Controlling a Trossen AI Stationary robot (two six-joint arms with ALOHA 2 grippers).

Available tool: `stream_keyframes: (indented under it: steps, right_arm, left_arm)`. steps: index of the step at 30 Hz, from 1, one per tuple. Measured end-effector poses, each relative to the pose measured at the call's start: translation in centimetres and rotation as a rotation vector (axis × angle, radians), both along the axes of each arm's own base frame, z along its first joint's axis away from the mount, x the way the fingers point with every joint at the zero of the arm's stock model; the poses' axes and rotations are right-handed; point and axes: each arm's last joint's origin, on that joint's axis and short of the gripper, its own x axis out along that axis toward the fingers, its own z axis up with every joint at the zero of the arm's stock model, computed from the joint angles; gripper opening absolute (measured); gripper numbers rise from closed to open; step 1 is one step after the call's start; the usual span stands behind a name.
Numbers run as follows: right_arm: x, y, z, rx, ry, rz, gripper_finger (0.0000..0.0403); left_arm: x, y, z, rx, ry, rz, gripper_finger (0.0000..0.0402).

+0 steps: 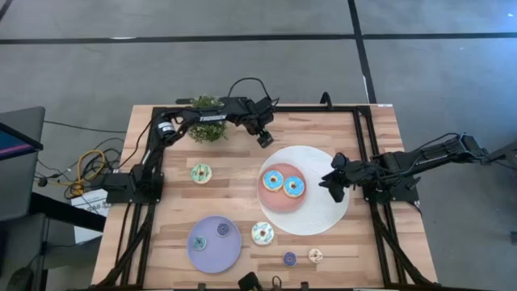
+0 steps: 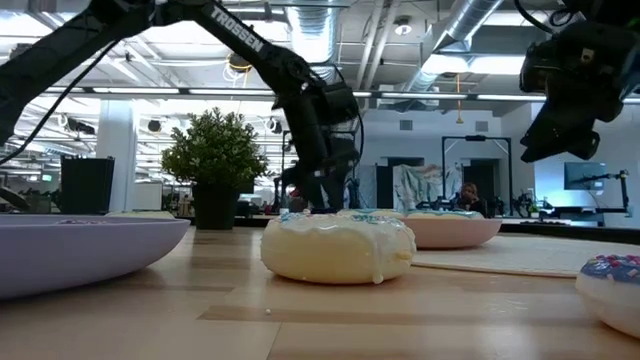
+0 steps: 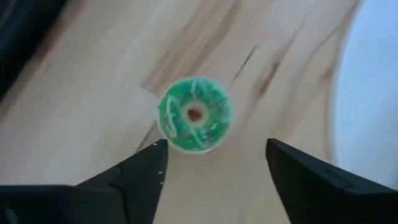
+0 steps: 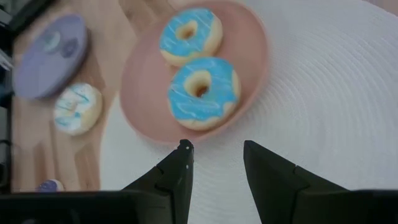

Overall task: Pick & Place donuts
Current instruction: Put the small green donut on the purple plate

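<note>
A tiny green-iced donut (image 3: 194,114) lies flat on the bare wood. My left gripper (image 3: 217,146) hangs open above it, near the far edge of the white mat (image 1: 265,139); this donut is hidden in the high view. My right gripper (image 4: 216,149) is open over the white round mat (image 1: 333,187), pointing at the pink plate (image 1: 281,206). Two blue-iced donuts (image 4: 189,34) (image 4: 202,92) lie on that plate. A green-iced donut (image 1: 201,172) and a pale-iced donut (image 1: 262,234) rest on the table. Two tiny donuts (image 1: 199,240) (image 1: 223,229) sit on the lavender plate (image 1: 212,257).
A small potted plant (image 1: 208,125) stands near the far edge beside my left arm. A tiny purple donut (image 1: 289,259) and a tiny tan donut (image 1: 316,255) lie near the near edge. The white mat (image 1: 327,214) lies under the pink plate. Black frame rails run along the table's sides.
</note>
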Motion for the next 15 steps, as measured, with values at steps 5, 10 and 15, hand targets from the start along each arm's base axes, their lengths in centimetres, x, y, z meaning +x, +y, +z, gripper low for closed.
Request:
stream_keyframes:
  steps: [5, 10, 15]
  right_arm:
    - [0.4, 0.1, 0.5, 0.013, -0.063, 0.0, 0.0131]
    - [0.5, 0.1, 0.5, 0.014, -0.073, 0.001, 0.0131]
    - [0.5, 0.1, 0.5, 0.013, -0.071, 0.001, 0.0131]
  left_arm:
    - [-0.1, -2.1, 4.1, 0.015, -0.086, -0.001, 0.0195]
    - [-0.9, -5.7, 9.7, 0.102, -0.177, -0.021, 0.0103]
    - [-2.7, -10.0, 14.3, 0.158, -0.256, -0.069, 0.001]
